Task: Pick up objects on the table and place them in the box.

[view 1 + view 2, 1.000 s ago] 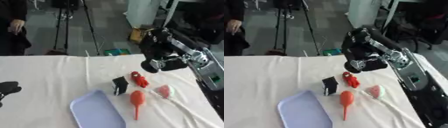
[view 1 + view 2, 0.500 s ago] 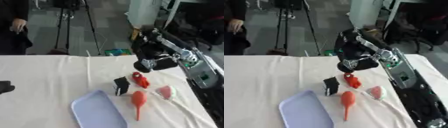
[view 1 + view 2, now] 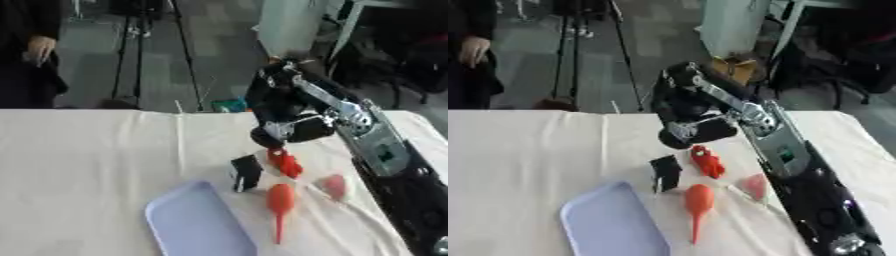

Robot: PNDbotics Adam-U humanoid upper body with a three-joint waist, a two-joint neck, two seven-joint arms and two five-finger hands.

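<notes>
My right hand (image 3: 282, 116) hangs over the far middle of the table, just above a small red toy (image 3: 285, 163); blur hides how it is held, and it holds nothing that I can see. Its arm (image 3: 385, 150) runs in from the lower right. Left of the toy stands a small black object (image 3: 246, 172). An orange carrot-shaped thing (image 3: 280, 200) lies in front of the toy, with a pink wedge (image 3: 333, 186) to its right. A shallow lavender tray (image 3: 197, 225) lies at the near centre-left. My left hand is out of view.
White cloth (image 3: 96, 160) covers the table, with broad bare room on the left. Beyond the far edge are a tripod (image 3: 131, 45), a person in black (image 3: 31, 55) at far left, and some furniture.
My right hand has moved left and lower, from right of the red toy to just above it. My left hand, seen at the lower left edge before, has left the view.
</notes>
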